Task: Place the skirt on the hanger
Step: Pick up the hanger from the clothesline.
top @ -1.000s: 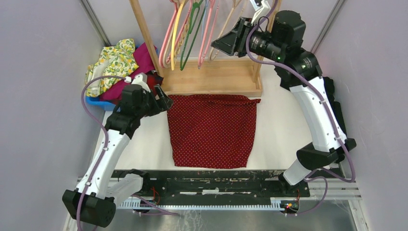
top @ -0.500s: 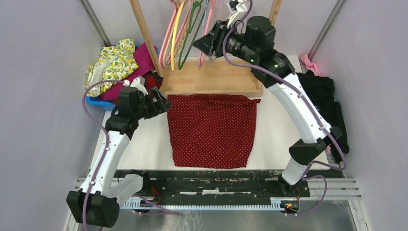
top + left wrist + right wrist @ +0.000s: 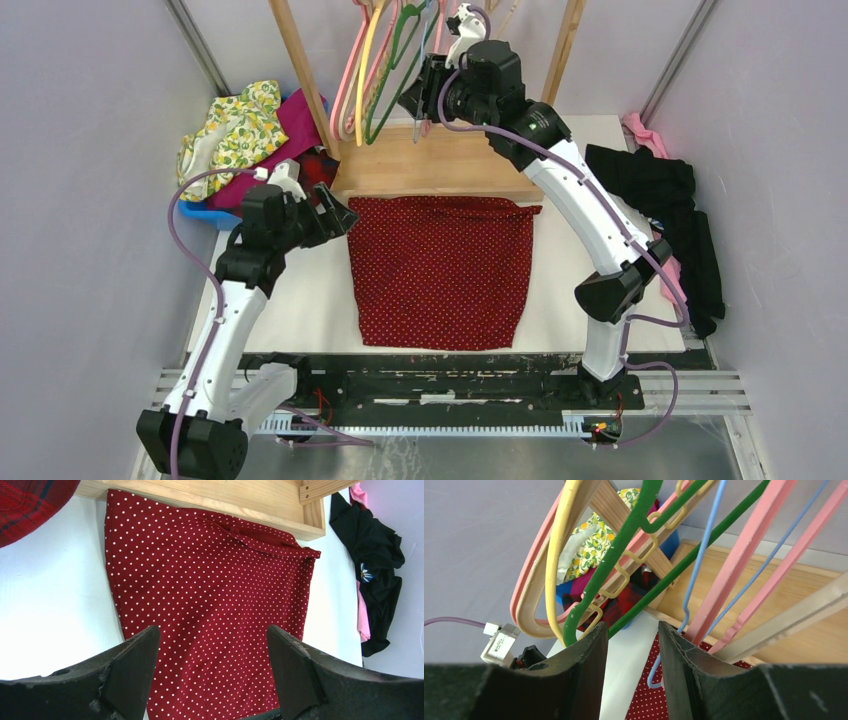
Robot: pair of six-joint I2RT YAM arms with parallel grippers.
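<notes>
Top external view: the right gripper (image 3: 422,95) reaches into the wooden rack (image 3: 440,165) at the back of the table (image 3: 290,300), while the skirt (image 3: 440,270) lies flat and untouched just in front of the rack's base. The left gripper (image 3: 335,215) hovers at the skirt's upper left corner with its fingers spread wide and nothing between them. In the right wrist view, the right fingers stand partly apart and empty. The hanger (image 3: 698,562), a thin blue wire, hangs just beyond the right-hand finger, crowded between a green hanger (image 3: 648,597) and a pink hanger (image 3: 746,555).

The step in hand appears to be picking out the blue hanger. To do it well, the gripper should shift slightly to its right so that only the wire sits between the fingers. It should then close firmly on that slim wire and lift the hook clear without dragging its neighbours along.
</notes>
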